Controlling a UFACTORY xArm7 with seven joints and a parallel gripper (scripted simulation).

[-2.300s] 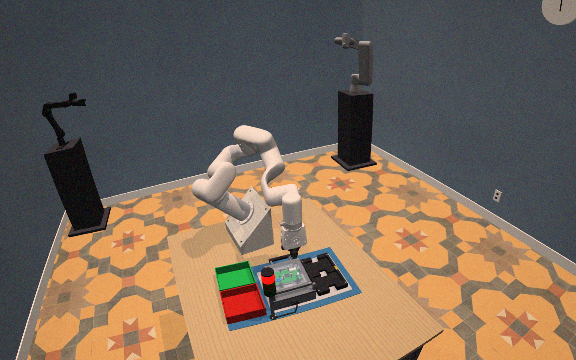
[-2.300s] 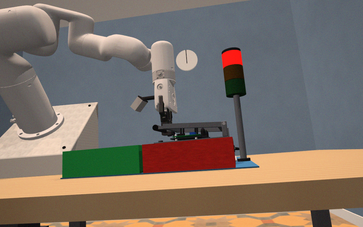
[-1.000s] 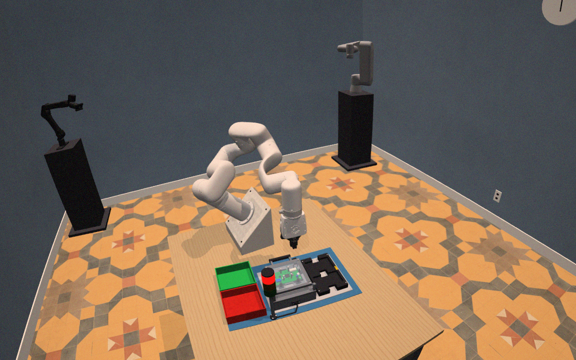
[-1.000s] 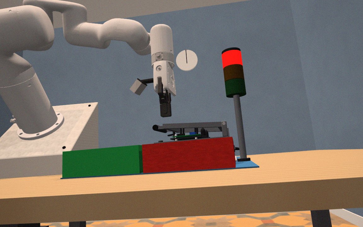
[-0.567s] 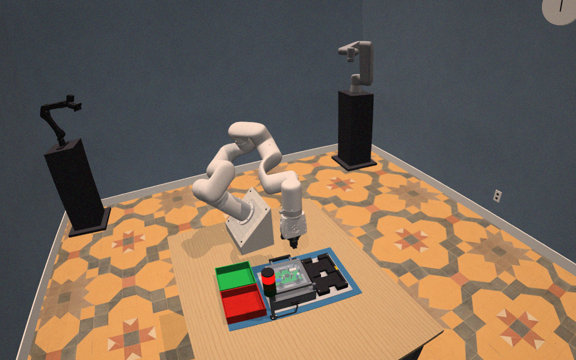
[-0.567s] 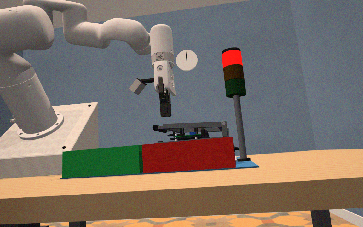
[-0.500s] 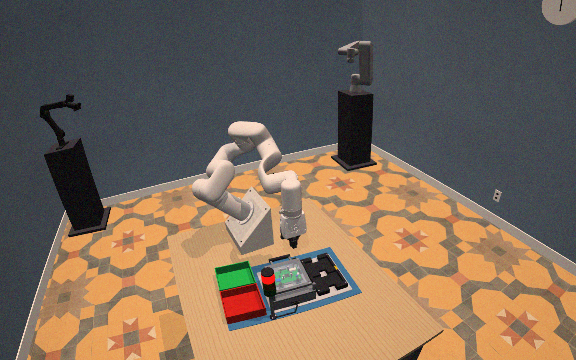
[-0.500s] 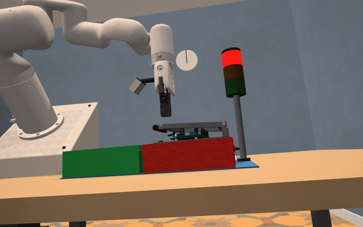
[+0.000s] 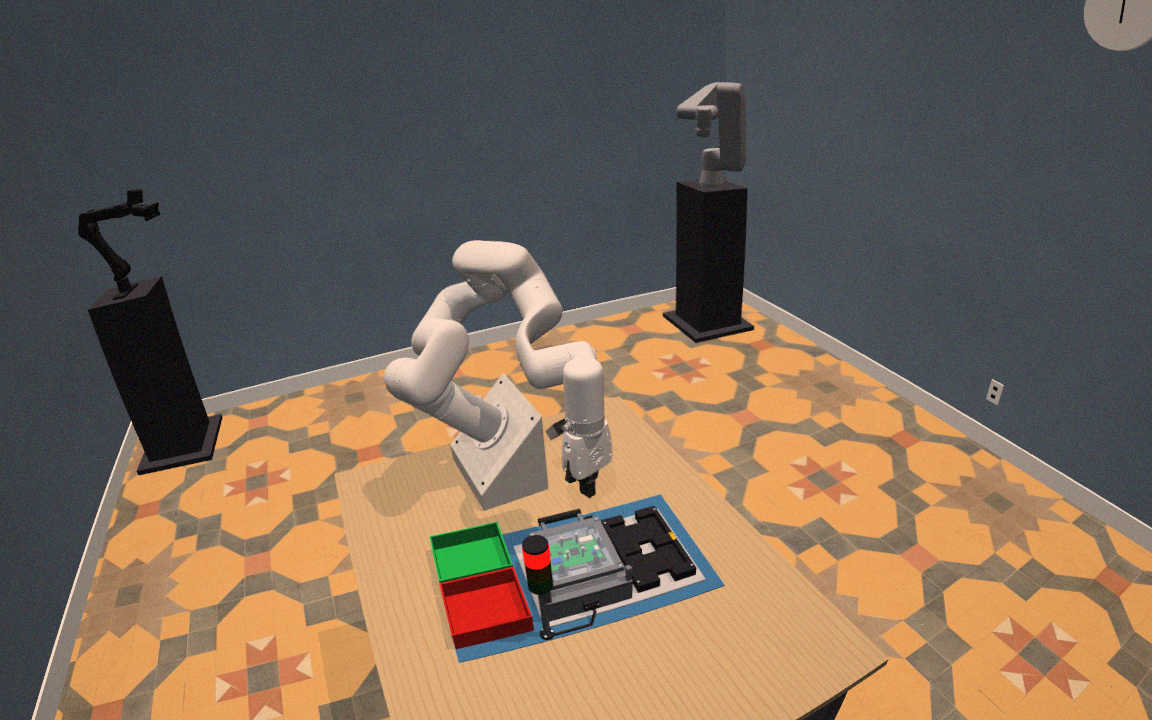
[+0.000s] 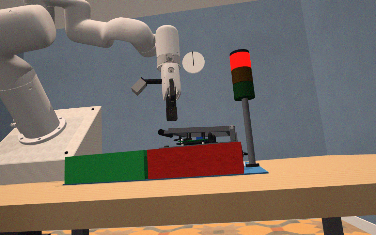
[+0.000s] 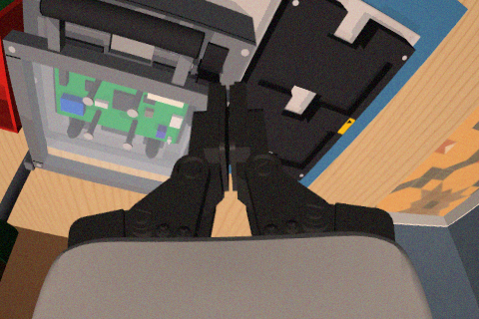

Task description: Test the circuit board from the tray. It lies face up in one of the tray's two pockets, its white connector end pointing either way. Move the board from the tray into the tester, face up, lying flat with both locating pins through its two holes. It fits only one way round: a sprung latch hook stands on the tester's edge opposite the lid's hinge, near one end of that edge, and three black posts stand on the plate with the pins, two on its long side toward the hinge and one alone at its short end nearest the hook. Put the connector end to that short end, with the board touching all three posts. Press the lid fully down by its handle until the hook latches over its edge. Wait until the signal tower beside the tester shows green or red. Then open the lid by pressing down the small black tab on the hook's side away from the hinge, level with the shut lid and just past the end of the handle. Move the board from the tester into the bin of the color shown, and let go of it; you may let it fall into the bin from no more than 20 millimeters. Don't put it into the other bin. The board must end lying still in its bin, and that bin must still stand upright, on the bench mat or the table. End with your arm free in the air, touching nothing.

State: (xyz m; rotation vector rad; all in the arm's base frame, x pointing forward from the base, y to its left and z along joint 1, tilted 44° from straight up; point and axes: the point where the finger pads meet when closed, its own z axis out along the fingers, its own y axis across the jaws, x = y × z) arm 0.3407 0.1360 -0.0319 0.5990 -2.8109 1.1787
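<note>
The green circuit board (image 11: 120,110) (image 9: 584,562) lies in the grey tester under its lid (image 10: 201,129), which lies flat over it. It also shows in the exterior view (image 10: 193,141) as a thin edge. The lid's black handle (image 11: 120,23) is on the side toward the arm's base. The signal tower (image 10: 241,74) shows red at its top. My gripper (image 10: 171,118) is shut and empty. It hangs in the air above the handle end of the lid. In the wrist view its fingertips sit close to a small black block (image 11: 215,60) past the end of the handle.
The red bin (image 9: 484,608) and the green bin (image 9: 470,550) stand side by side left of the tester on the blue mat. The empty black tray (image 9: 649,546) lies to its right. The arm's base block (image 9: 504,443) stands behind.
</note>
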